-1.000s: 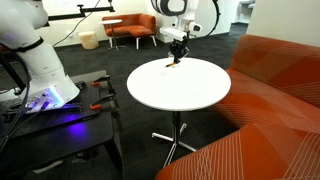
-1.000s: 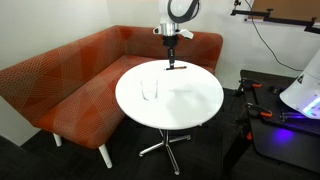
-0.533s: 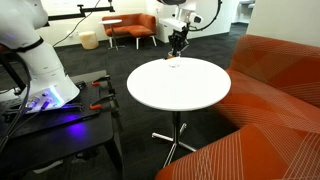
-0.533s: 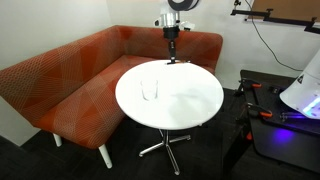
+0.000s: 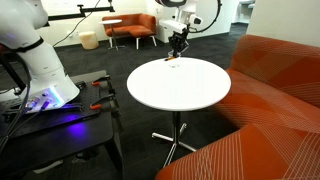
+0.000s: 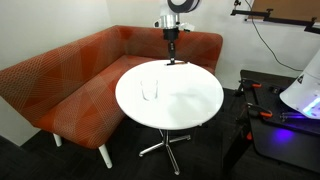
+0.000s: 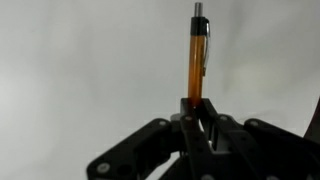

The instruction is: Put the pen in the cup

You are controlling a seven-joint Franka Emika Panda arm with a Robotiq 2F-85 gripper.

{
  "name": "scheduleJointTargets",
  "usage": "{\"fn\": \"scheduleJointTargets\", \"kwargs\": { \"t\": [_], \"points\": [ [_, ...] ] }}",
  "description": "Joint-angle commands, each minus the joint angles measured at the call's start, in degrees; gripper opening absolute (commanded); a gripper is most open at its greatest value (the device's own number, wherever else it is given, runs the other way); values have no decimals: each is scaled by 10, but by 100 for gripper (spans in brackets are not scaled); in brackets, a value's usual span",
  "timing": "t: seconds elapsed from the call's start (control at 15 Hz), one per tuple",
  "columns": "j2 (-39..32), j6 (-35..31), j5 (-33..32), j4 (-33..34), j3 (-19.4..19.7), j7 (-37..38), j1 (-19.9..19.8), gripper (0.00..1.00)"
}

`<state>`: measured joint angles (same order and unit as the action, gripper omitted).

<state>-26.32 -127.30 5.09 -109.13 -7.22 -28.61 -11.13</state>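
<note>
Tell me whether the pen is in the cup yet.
Out. The gripper holds the pen by one end; the cup stands apart on the table, empty.

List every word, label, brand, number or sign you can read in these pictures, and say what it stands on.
No text can be read anywhere.
The pen, held in the gripper, shows no print in the wrist view.
The table and the cup show no markings in an exterior view.
</note>
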Motion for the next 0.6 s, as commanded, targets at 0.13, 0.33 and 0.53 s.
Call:
{"fn": "scheduleJointTargets", "kwargs": {
  "t": [0.13,0.33,0.53],
  "points": [
    [25,-91,29,-43,-3,-83,-12,3],
    [32,-139,60,-62,-14,-154,-29,3],
    [40,-173,113,-79,-34,-251,-51,3]
  ]
}}
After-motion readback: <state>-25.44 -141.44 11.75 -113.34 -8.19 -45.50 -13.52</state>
